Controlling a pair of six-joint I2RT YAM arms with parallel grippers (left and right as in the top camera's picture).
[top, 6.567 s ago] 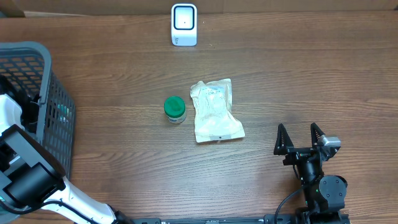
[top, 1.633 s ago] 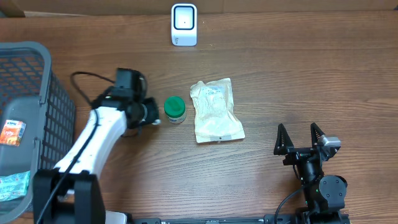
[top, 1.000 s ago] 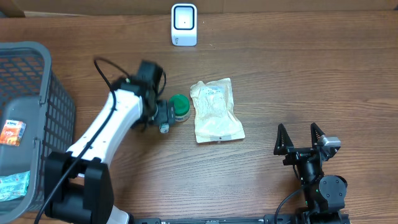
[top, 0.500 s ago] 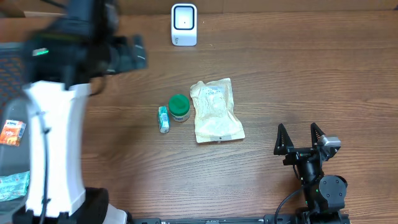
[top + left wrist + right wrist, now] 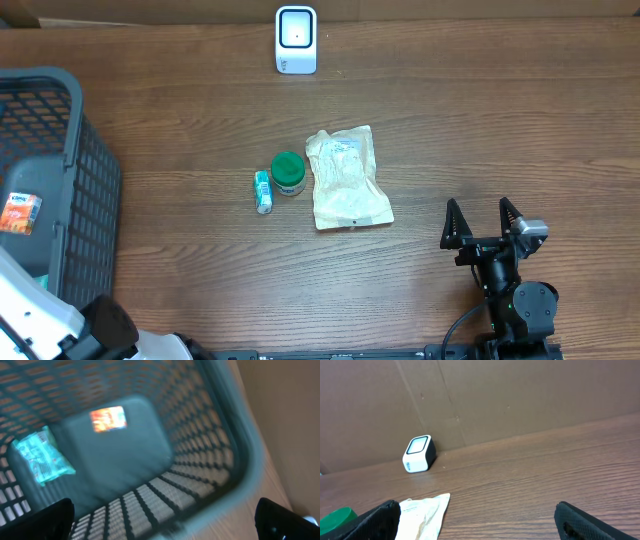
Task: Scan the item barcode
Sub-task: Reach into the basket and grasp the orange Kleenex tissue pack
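Three items lie mid-counter: slim teal pack (image 5: 263, 191) on the left, green-lidded jar (image 5: 288, 173) just beside it, white pouch (image 5: 346, 177) right of the jar. Barcode scanner (image 5: 296, 40) stands at the far edge, well apart from them, screen facing me. Right claw (image 5: 482, 222) sits near-right w/ jaws wide, nothing in it. Left claw (image 5: 164, 505) is also wide & empty, over the grey basket (image 5: 95, 190) at left. Inside the basket: orange-labelled pack (image 5: 107, 419) & light teal packet (image 5: 42, 455).
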